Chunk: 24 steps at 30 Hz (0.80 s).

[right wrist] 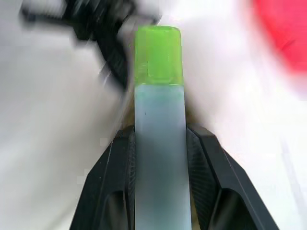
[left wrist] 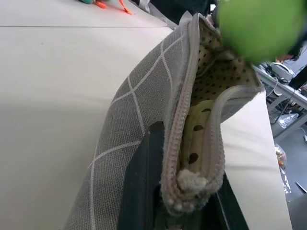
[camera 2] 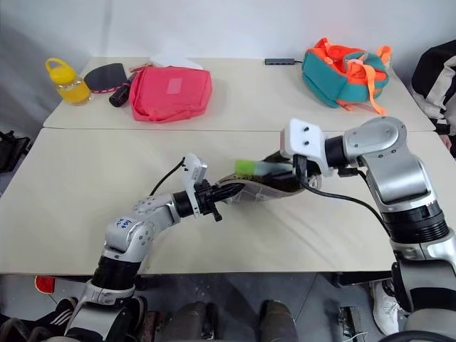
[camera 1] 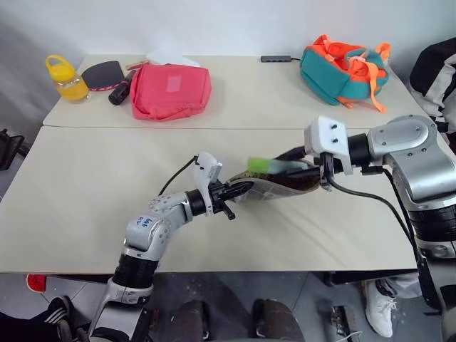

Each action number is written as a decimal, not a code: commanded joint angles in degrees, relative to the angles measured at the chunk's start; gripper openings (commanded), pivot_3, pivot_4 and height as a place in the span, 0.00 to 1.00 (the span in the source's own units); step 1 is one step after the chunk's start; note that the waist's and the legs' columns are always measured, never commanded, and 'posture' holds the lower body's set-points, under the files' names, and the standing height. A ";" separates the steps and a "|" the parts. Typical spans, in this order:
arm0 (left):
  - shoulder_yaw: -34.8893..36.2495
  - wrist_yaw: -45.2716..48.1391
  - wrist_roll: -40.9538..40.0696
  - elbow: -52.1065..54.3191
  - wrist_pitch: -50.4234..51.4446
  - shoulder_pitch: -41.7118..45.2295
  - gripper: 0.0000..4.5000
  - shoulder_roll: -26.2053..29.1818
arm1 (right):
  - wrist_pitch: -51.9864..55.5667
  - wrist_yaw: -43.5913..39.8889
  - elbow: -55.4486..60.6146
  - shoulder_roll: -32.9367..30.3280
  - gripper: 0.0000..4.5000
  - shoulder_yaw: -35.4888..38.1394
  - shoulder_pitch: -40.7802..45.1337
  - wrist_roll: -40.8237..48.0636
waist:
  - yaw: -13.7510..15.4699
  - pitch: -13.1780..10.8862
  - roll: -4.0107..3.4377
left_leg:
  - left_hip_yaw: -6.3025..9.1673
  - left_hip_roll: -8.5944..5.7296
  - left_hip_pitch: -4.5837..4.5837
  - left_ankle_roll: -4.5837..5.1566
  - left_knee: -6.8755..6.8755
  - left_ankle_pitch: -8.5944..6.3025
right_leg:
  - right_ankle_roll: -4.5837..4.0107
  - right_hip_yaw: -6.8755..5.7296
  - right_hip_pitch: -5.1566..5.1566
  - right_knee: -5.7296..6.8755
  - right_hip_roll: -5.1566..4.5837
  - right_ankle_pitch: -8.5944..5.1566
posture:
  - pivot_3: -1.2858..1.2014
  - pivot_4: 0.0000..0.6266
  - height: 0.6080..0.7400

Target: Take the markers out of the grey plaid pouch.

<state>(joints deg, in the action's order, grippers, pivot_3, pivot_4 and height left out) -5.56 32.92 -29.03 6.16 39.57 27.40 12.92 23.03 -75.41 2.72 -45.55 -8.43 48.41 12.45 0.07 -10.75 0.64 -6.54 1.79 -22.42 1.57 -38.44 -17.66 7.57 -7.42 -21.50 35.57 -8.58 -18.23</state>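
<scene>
With left jaws clamped on the grey plaid pouch [camera 1: 274, 187] end at 9 o'clock and right jaws gripping the green marker [camera 1: 265, 166], its cap could snag the zipper.

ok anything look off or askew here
Nothing spilled or damaged. The pouch hangs off the table, pinched at one end by the left gripper, sagging open, while the right gripper holds the green marker above it.
</scene>
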 commanded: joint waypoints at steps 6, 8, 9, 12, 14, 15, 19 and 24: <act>0.93 0.10 0.60 1.14 -0.93 0.34 0.00 0.59 | 0.61 2.18 0.11 -1.62 0.25 4.16 2.33 2.56 | 0.02 0.00 0.00 | 0.01 -0.01 -0.01 0.01 0.00 0.00 | 0.00 0.00 0.00 0.00 -0.01 0.00 | 0.52 0.24 1.00; 1.90 1.03 0.44 2.16 -0.41 0.12 0.00 2.87 | -3.75 2.07 -6.09 -5.68 0.25 4.79 3.96 -0.79 | 0.01 0.00 0.00 | -0.01 -0.02 -0.01 0.01 0.00 0.00 | 0.00 0.00 -0.01 -0.01 -0.01 0.00 | 0.52 0.24 1.00; 2.39 1.52 0.10 2.74 -0.10 -0.09 0.00 3.90 | -5.96 2.27 -8.95 -7.27 0.25 4.67 4.39 -2.31 | 0.04 0.00 0.00 | -0.02 -0.02 -0.02 0.01 0.00 0.00 | 0.00 0.01 -0.01 -0.02 -0.01 0.00 | 0.52 0.24 1.00; 3.50 3.00 -1.24 4.71 0.41 -1.24 0.00 6.46 | -13.16 4.69 -18.26 -9.65 0.25 3.82 3.90 -6.58 | -0.14 0.00 0.00 | -0.04 -0.02 0.00 0.01 0.06 -0.01 | 0.00 0.01 -0.01 -0.07 -0.01 0.00 | 0.52 0.24 1.00; 4.01 3.05 -2.04 5.18 0.93 -1.75 0.00 6.56 | -18.32 7.60 -23.88 -9.54 0.25 2.96 2.08 -9.80 | -0.21 0.00 0.00 | -0.13 -0.01 0.08 0.01 0.18 0.00 | 0.00 0.05 0.00 -0.10 0.00 0.00 | 0.52 0.24 1.00; 4.07 2.81 -2.09 5.05 1.05 -1.83 0.00 6.30 | -19.78 9.24 -26.65 -8.86 0.25 2.89 0.89 -10.79 | -0.21 0.00 0.00 | -0.14 0.00 0.08 0.00 0.19 0.00 | 0.00 0.05 0.00 -0.10 0.01 0.00 | 0.52 0.24 1.00; 3.80 2.08 -1.52 4.65 1.01 -1.69 0.00 5.16 | -23.88 12.67 -33.74 -6.77 0.25 2.37 -2.44 -13.57 | -0.20 -0.03 -0.04 | -0.19 -0.01 0.05 0.01 0.19 0.01 | 0.00 0.06 -0.04 -0.08 0.00 0.00 | 0.52 0.24 1.00; 4.24 1.42 -1.57 4.61 1.21 -1.36 0.00 4.39 | -22.97 12.92 -38.13 -4.18 0.25 2.89 -4.39 -13.00 | -0.19 -0.06 -0.10 | -0.20 0.00 0.06 0.02 0.17 0.02 | 0.00 0.09 -0.04 -0.06 0.01 0.00 | 0.52 0.24 1.00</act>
<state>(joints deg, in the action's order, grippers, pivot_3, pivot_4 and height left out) -1.76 34.49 -29.77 8.83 40.88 25.75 17.46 0.04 -62.33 -35.15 -49.88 -7.07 44.01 -1.59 -0.12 -10.81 0.53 -6.72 1.79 -22.35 1.59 -38.27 -17.63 7.57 -7.34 -21.54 35.52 -8.57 -18.23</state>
